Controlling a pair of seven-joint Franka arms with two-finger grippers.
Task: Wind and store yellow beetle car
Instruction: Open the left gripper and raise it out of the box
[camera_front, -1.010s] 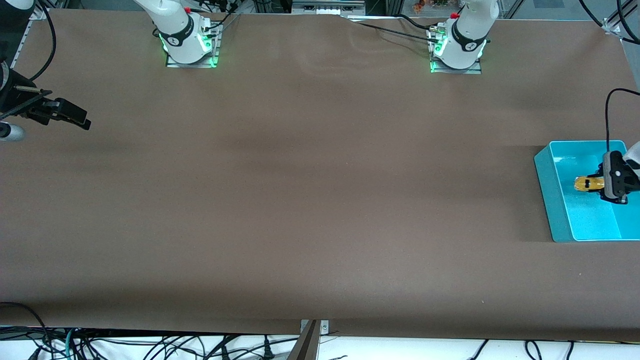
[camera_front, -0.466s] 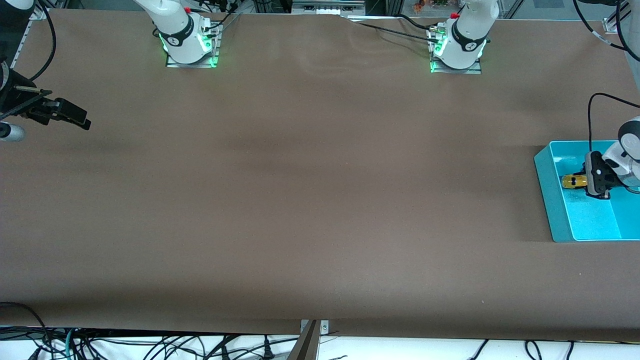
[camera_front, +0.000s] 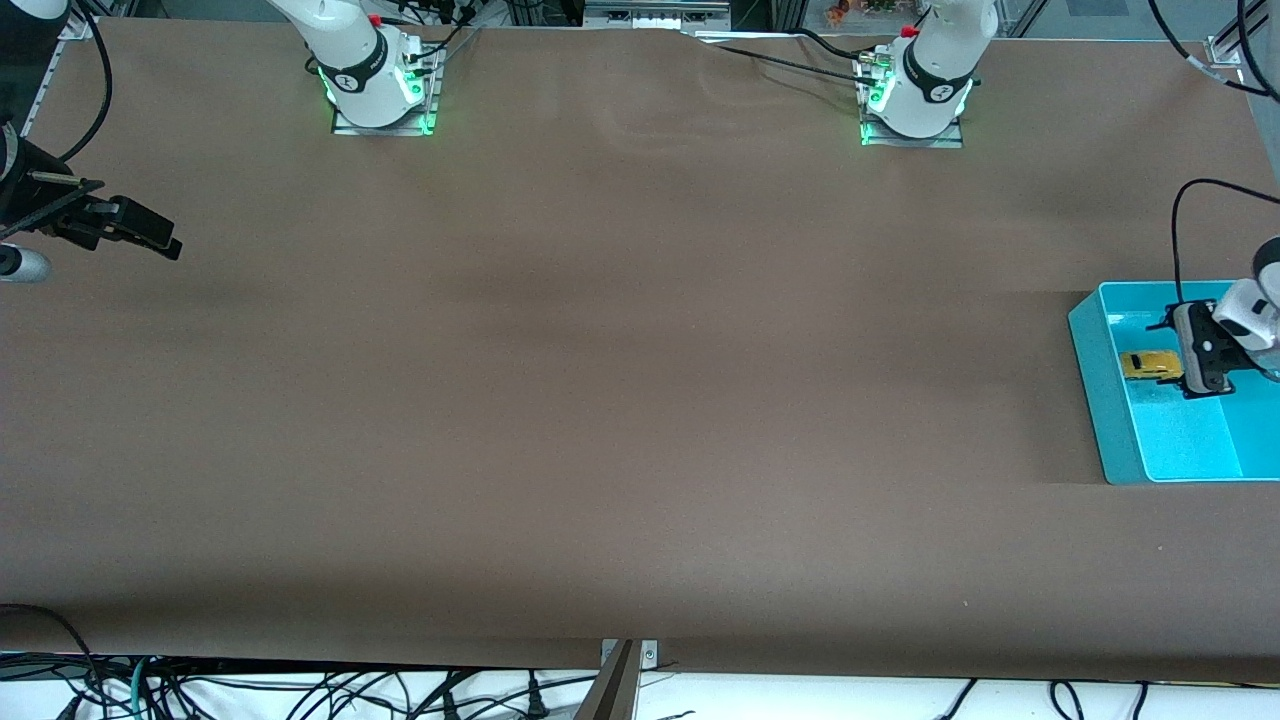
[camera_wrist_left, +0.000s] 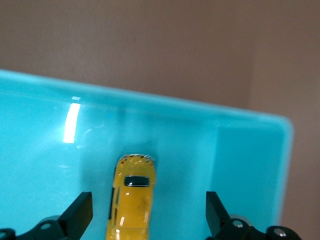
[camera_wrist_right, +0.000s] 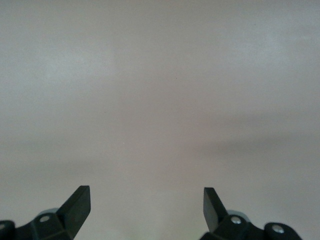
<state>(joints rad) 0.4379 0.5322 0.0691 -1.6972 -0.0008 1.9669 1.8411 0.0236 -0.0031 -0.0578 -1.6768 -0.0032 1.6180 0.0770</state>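
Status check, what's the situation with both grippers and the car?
Left gripper open over the bin, car released inside. Right gripper open, waiting at the right arm's end. Nothing in the way.

Tiny bright-yellow toy car (camera_front: 1149, 365) (camera_wrist_left: 132, 197), rounded body, dark window on top. Lies loose and upright on its wheels on the floor of a teal bin (camera_front: 1095, 400) (camera_wrist_left: 240, 150), at the right edge of the front view, roughly mid-height. Fills the lower centre of the left wrist view.
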